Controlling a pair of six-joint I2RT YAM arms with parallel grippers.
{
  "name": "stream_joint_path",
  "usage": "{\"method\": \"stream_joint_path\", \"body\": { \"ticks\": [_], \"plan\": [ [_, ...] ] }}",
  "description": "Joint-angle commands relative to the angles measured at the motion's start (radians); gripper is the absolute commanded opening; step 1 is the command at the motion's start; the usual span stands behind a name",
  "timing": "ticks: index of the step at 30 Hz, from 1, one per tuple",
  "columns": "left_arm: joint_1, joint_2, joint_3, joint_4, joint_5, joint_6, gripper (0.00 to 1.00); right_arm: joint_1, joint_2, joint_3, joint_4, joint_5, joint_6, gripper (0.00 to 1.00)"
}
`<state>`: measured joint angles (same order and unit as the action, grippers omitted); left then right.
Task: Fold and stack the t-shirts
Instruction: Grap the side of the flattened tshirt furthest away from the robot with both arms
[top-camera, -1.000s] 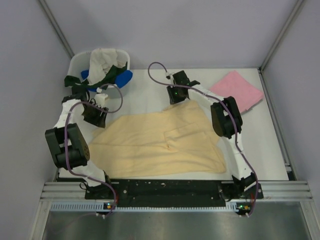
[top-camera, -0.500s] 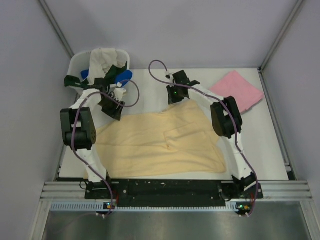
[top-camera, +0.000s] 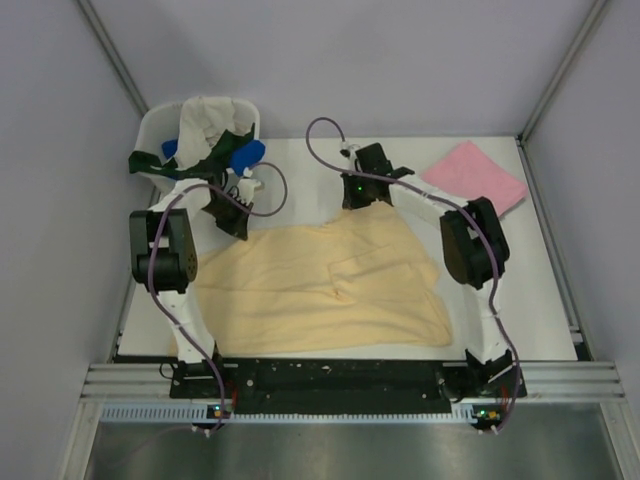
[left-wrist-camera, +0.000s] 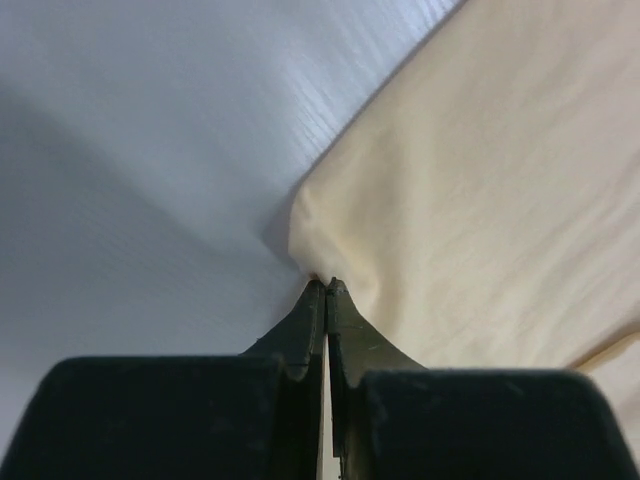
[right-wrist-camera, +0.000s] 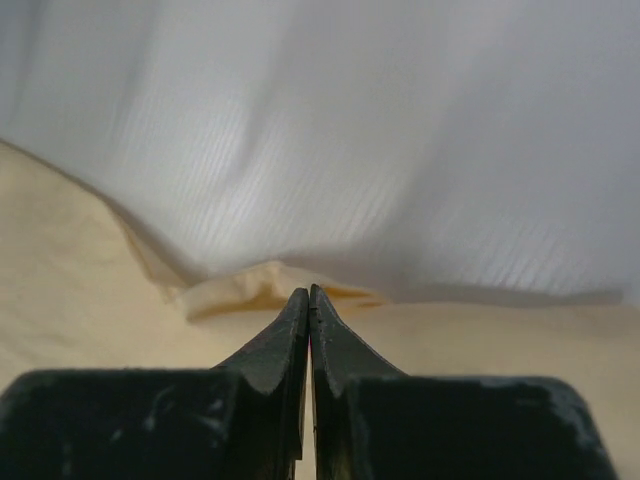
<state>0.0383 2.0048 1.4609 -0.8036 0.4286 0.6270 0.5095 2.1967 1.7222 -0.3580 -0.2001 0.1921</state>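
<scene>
A pale peach-yellow t-shirt (top-camera: 320, 285) lies spread across the middle of the white table. My left gripper (top-camera: 237, 226) is shut on its far left corner, and in the left wrist view the cloth (left-wrist-camera: 480, 180) puckers at the closed tips (left-wrist-camera: 326, 284). At the shirt's far edge, my right gripper (top-camera: 362, 198) is shut just above it. The right wrist view has its tips (right-wrist-camera: 308, 293) closed above the cloth beside a small rolled hem (right-wrist-camera: 240, 290). At the far right of the table lies a folded pink t-shirt (top-camera: 473, 180).
A white plastic tub (top-camera: 152, 125) stands at the far left corner and holds cream-white (top-camera: 205, 118), dark green (top-camera: 205, 160) and blue (top-camera: 246, 155) t-shirts that spill over its rim. Grey walls and metal rails close in the table on both sides.
The left arm swung in to the shirt's far left corner and its jaws shut there. The right gripper shut at the far edge and rose, and that arm's elbow shifted right.
</scene>
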Motion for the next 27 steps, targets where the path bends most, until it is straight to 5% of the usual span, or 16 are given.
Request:
{"method": "stream_joint_path", "body": {
  "ticks": [1,8,13,17,20,23,24,27],
  "plan": [
    [0.0,-0.185,-0.065,0.032,0.076,0.011,0.0,0.006,-0.282,-0.151,0.094,-0.009,-0.008,0.0],
    [-0.011,-0.406,-0.217,-0.064,0.084,0.117,0.0,0.006,-0.569,-0.505,0.137,-0.022,0.032,0.0],
    [-0.075,-0.544,-0.344,-0.213,0.148,0.246,0.0,0.006,-0.643,-0.572,0.13,0.024,0.037,0.0],
    [-0.17,-0.592,-0.482,-0.316,0.107,0.342,0.0,0.006,-0.563,-0.462,0.11,0.073,0.015,0.31],
    [-0.219,-0.587,-0.557,-0.341,0.035,0.347,0.01,0.006,-0.448,-0.324,0.084,0.102,0.038,0.45],
    [-0.232,-0.594,-0.596,-0.353,0.001,0.356,0.37,0.02,-0.281,-0.154,0.022,0.194,0.049,0.67],
    [-0.233,-0.598,-0.596,-0.368,0.005,0.364,0.43,0.024,-0.228,-0.101,0.007,0.22,0.049,0.75],
    [-0.233,-0.624,-0.564,-0.419,0.033,0.382,0.55,0.041,-0.111,0.015,-0.016,0.159,0.038,0.8]
  ]
}}
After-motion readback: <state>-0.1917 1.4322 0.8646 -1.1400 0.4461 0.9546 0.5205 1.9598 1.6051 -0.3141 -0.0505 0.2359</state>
